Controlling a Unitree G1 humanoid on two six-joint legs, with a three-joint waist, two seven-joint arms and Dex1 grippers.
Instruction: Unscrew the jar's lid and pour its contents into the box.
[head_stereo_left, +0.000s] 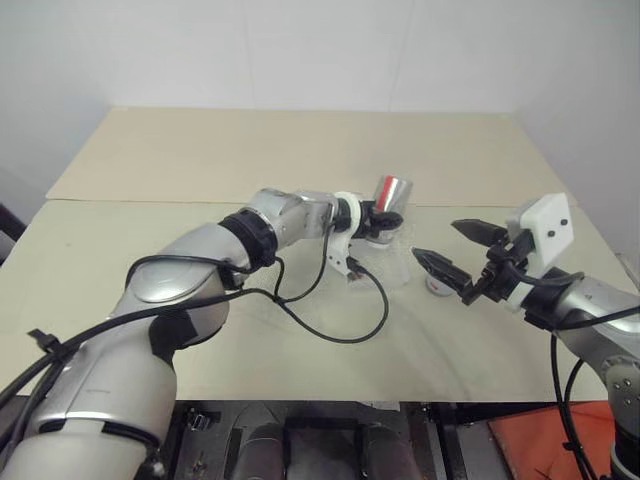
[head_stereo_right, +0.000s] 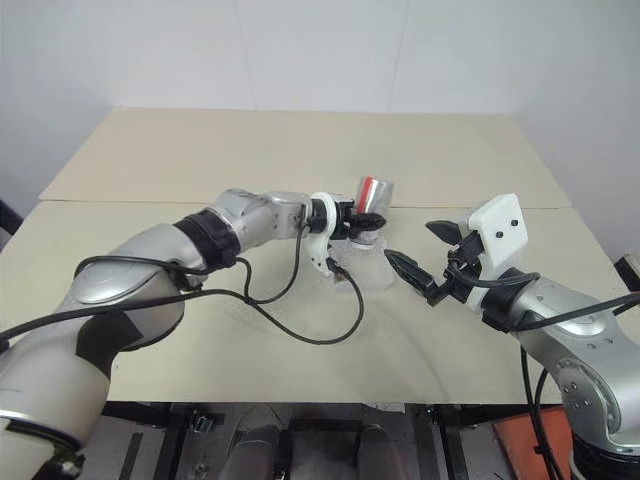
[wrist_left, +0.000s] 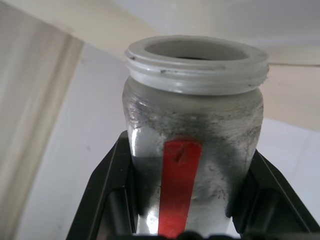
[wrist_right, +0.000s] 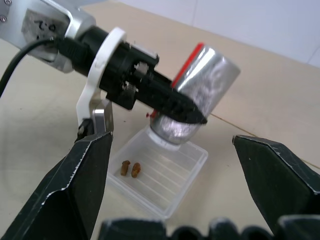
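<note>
My left gripper is shut on the jar, a silvery cylinder with a red stripe. The jar is tipped mouth-down over the clear plastic box on the table. The left wrist view shows the jar between the black fingers, its white threaded mouth bare and the lid off. Two small brown pellets, the contents, lie in the box. My right gripper hangs open and empty just right of the box. A small silvery round piece, apparently the lid, lies on the table beneath its lower finger.
The beige table stretches far behind the box, with a seam across its middle. A black cable loops from my left wrist across the table in front of the box. White walls close off the back.
</note>
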